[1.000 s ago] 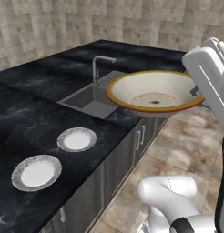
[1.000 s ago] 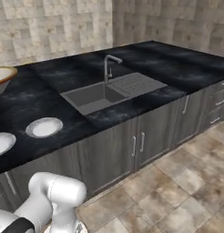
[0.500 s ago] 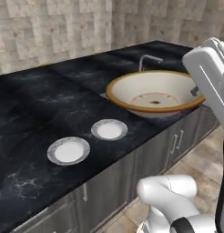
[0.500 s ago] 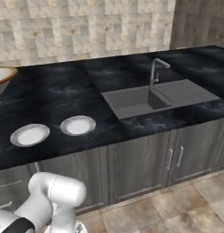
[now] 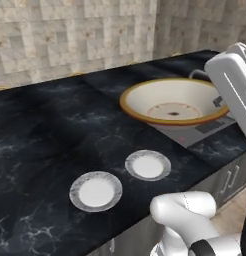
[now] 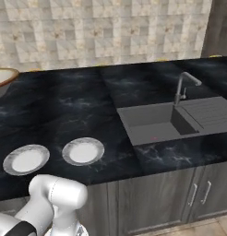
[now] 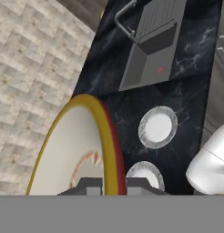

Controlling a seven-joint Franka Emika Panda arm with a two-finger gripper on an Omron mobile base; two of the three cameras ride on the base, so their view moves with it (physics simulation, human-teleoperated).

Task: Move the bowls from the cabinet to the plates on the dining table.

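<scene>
Since half a second ago the whole scene has slid across both base views — the base has driven along, so the two plates, left plate and right plate, now sit lower centre in the left base view rather than mid-left, while the sink has gone toward the right of the right base view. Nothing on the tabletop itself has shifted.

Held aloft at the upper right of the left base view, the cream bowl hangs well to the left of the sink, well apart from the plates. The claw is clamped on its orange-tan rim, one fingertip each side.

It looks rigid, glazed and probably slippery and breakable — a rim pinch could let it swing.

Its far side is cut off by the hand in the left base view. Which plate it is meant for, I cannot tell.
</scene>
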